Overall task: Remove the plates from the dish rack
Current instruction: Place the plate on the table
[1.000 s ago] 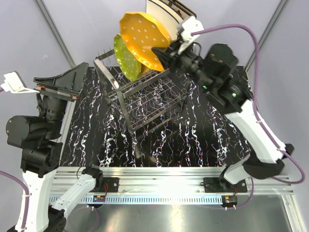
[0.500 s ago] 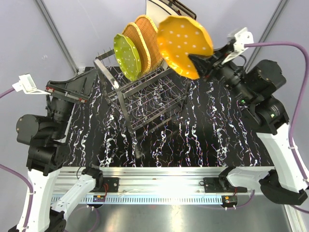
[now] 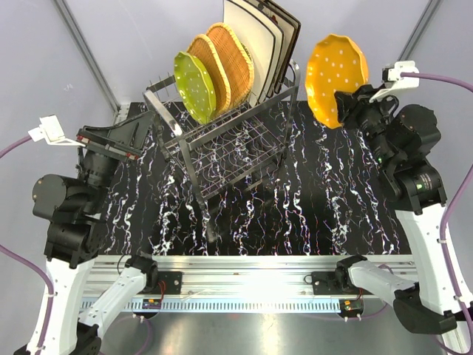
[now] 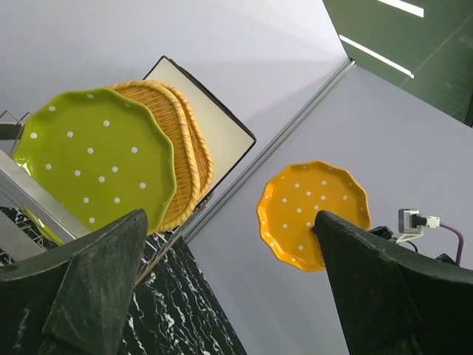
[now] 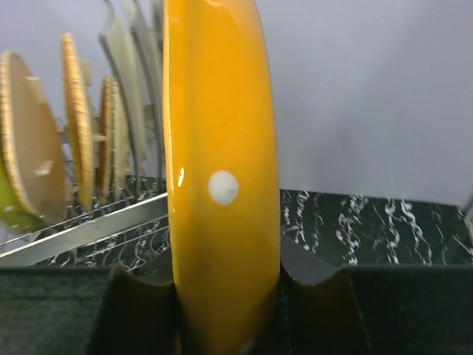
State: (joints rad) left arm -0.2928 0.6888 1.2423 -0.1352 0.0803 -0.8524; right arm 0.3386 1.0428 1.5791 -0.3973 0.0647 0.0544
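The right gripper [image 3: 346, 102], clamped narrowly on the orange dotted plate [image 3: 336, 74], has swung it off the dish rack [image 3: 222, 151] to two o'clock, airborne; green dotted plate [image 3: 194, 86], wicker plates [image 3: 225, 59] and cream plates [image 3: 255, 37] remain racked at twelve; left gripper [image 3: 111, 137] gapes wide, empty.

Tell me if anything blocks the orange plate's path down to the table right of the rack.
Nothing visible does. The right gripper holds the orange plate clear of the dish rack, above the black marbled table.
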